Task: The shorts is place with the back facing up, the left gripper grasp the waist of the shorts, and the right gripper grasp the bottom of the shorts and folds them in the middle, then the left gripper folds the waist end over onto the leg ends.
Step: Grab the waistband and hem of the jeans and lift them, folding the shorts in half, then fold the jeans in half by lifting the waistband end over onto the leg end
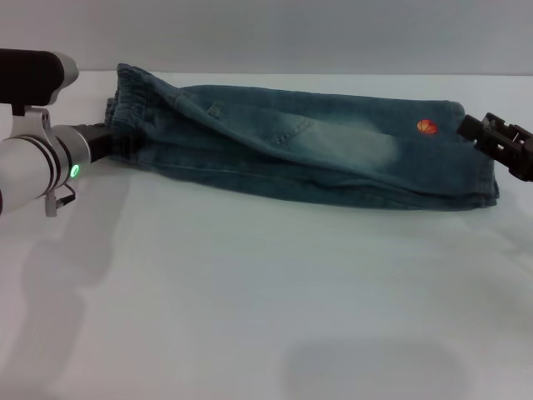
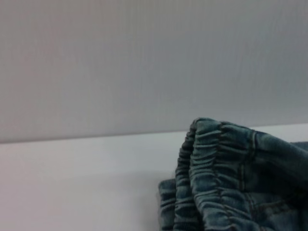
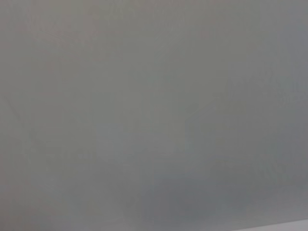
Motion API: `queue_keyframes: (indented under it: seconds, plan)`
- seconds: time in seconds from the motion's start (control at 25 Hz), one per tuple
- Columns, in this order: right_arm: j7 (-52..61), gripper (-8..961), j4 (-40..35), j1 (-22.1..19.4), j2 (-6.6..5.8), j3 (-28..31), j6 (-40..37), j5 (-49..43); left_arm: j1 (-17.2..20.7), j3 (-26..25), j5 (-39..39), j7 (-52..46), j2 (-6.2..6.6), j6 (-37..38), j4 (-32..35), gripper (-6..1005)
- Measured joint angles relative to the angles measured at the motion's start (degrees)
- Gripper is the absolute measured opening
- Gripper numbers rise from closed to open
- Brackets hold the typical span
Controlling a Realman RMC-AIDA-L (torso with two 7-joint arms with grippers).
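Lying between both grippers: the shorts (image 1: 308,146)

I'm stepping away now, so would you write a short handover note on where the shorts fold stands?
Left tool: at the waist, on the table's left; grip not visible.
Right tool: at the leg hems, on the right; grip not visible.
Shorts: already folded lengthwise into a long strip, lying flat.
Left to do: fold the waist end over onto the leg ends.
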Motion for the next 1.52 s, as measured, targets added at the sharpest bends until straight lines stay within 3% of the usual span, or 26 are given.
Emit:
queue_keyframes:
  seconds: [0.36,0.56,0.68,0.88,1.04,1.2,1.28,1.36,1.52]
  plan:
    - [0.7,609,0.0,-0.6,-0.11,0.1,0.8,0.1,1.2,0.9,-0.5,-0.4,-0.21,2.1,-0.6,533]
    - [1.0,606,0.0,-0.6,-0.11,0.1,1.5,0.2,1.3,1.6,-0.5,-0.5,-0.23,1.7,-0.5,291]
    - [1.5,604,0.0,-0.6,-0.11,0.3,1.6,0.2,1.7,1.6,-0.5,-0.5,-0.29,1.1,-1.0,96]
    - [1.6,602,0.2,-0.6,-0.11,0.9,2.3,0.2,3.8,1.7,-0.6,-0.6,-0.44,-1.3,-5.4,20]
    - [1.6,600,0.4,-0.5,-0.04,0.5,2.5,0.2,9.0,2.8,-0.6,-0.7,-0.55,-4.5,-14.7,20]
    - [1.6,597,1.2,0.1,-0.01,0.3,2.9,0.0,9.0,2.8,-0.6,-0.7,-0.55,-4.5,-14.7,20]
    - [1.6,596,1.7,0.5,0.03,0.0,3.4,-0.2,12.5,3.5,-0.6,-2.1,-0.46,-9.0,-21.9,21]
    - [1.5,595,1.8,0.9,0.07,-0.7,3.6,-0.3,12.5,3.5,-0.6,-2.1,-0.46,-9.0,-21.9,21]
    - [1.2,593,2.8,1.9,0.07,-2.0,3.7,-0.3,15.8,5.3,-0.6,-3.0,-0.42,-11.5,-28.3,21]
